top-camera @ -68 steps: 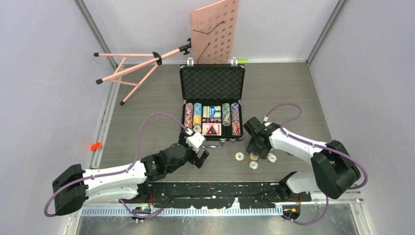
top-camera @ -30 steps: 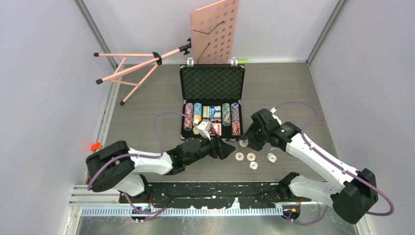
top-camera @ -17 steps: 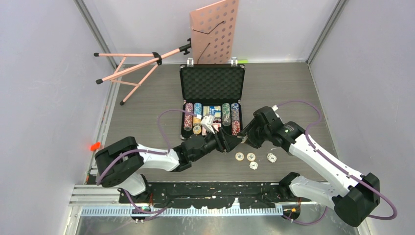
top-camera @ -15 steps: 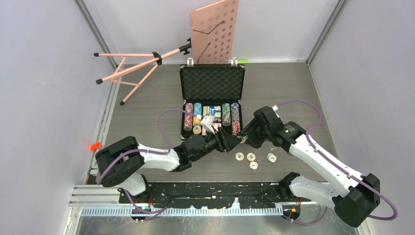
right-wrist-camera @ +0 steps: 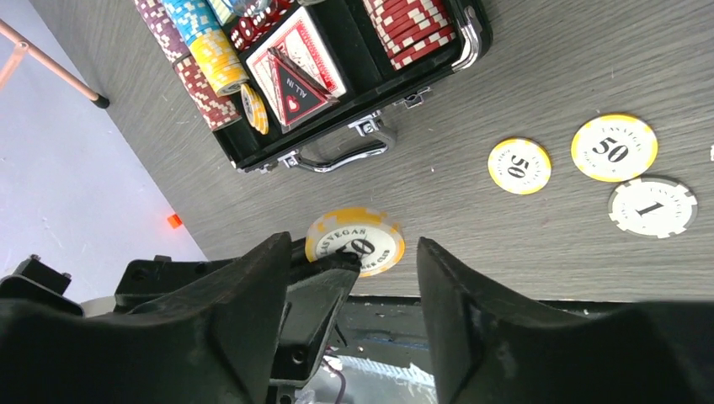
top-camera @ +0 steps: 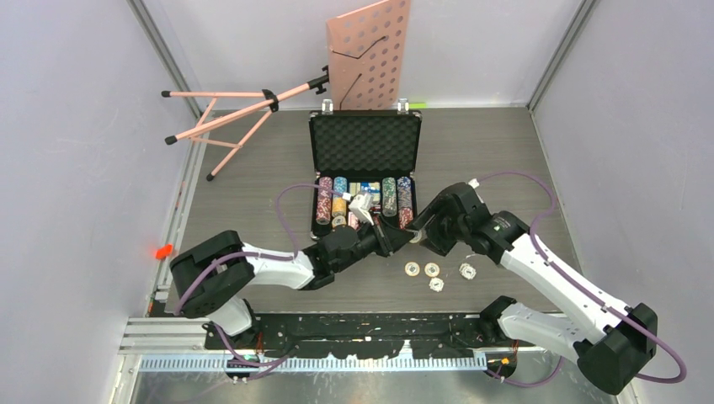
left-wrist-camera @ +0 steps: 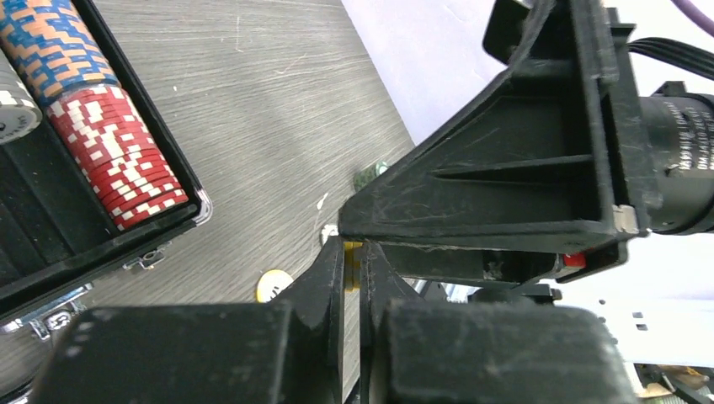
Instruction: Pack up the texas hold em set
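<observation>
Over the last second the left gripper (left-wrist-camera: 354, 252) has reached to the right across the front of the briefcase (top-camera: 364, 145) and met the right gripper (right-wrist-camera: 354, 246). Its jaws, wide apart a second ago, are now pinched shut on the rim of a yellow Las Vegas chip (right-wrist-camera: 355, 240). That chip hangs above the desk (top-camera: 497, 160), just off the case's near right corner. The right jaws stand about half open on either side of it, and are opening; whether they press on it cannot be told.

The briefcase has not moved. It lies open at the middle of the desk, lid toward the far edge, with chip rows (top-camera: 324, 200) and a red card deck (right-wrist-camera: 307, 46) in its tray.

Four loose chips (top-camera: 432, 269) lie where they were, between the meeting grippers and the near edge, right of centre. A pink music stand (top-camera: 368, 55) lies tipped over along the far edge, its legs toward the far left corner. In the left wrist view the right gripper's black body blocks much of the desk.
</observation>
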